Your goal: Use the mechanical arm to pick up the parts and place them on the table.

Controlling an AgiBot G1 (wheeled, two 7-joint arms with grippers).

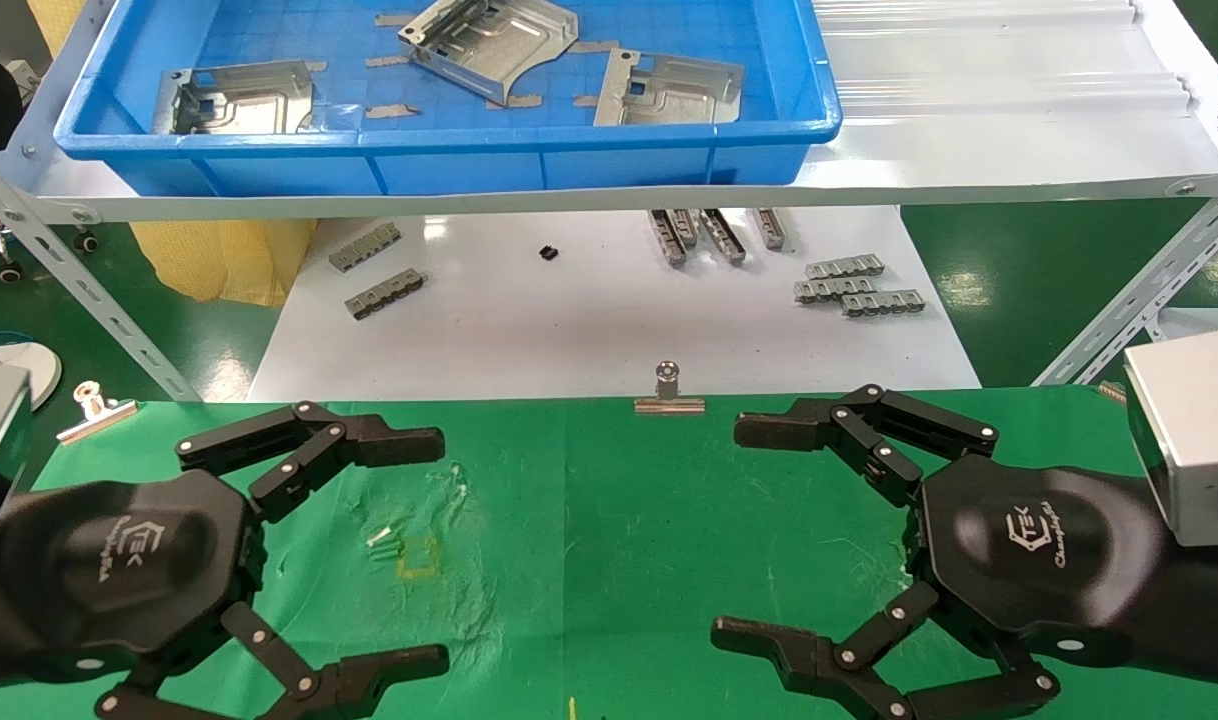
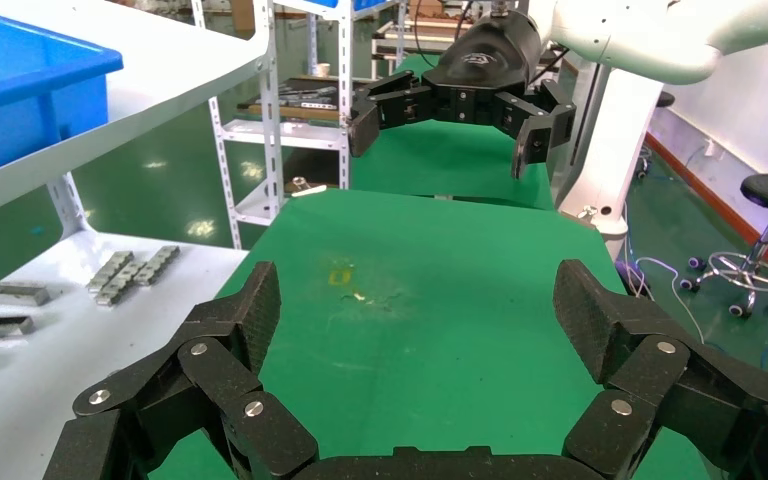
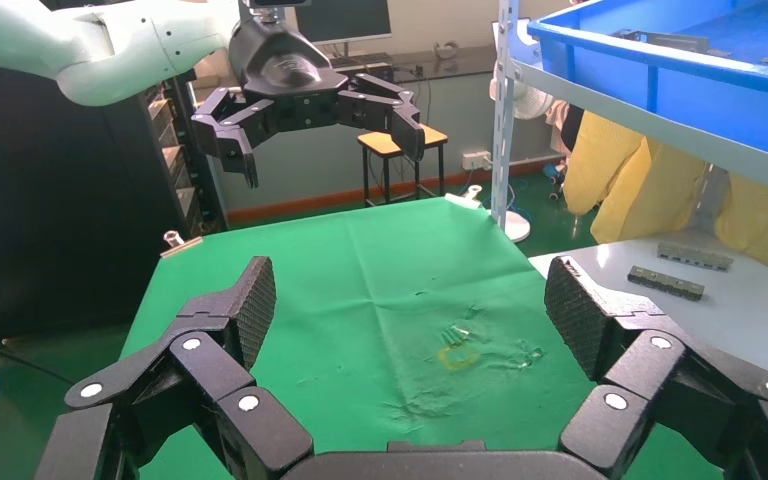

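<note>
1. The left gripper (image 1: 424, 545) has its jaws spread wide with nothing between them; it hangs above the green table (image 1: 609, 520), on the robot's left of the binder clip (image 1: 669, 390) that sits at the middle of the table's far edge.
2. The right gripper (image 1: 749, 530) is likewise wide apart and empty, above the table on the robot's right of that same clip, its fingertips facing those of the left gripper.
3. In the left wrist view the left gripper's fingers (image 2: 250, 310) frame bare green cloth, with the right gripper (image 2: 450, 120) farther off across the table.
4. In the right wrist view the right gripper's fingers (image 3: 245, 305) frame the cloth and a small yellowish mark (image 3: 457, 352) on it.
5. Three silvery parts lie in the blue tray (image 1: 449, 140), which stands on a raised shelf (image 1: 969, 130) beyond the clip: one part (image 1: 234, 100) at the tray's left, one (image 1: 489, 42) near its middle, tilted, and one (image 1: 669, 92) just right of that.
6. Below the shelf, between tray and clip, a white board (image 1: 589, 320) carries small grey toothed strips (image 1: 859, 285).
7. A second binder clip (image 1: 94, 408) sits at the table's far left corner.
</note>
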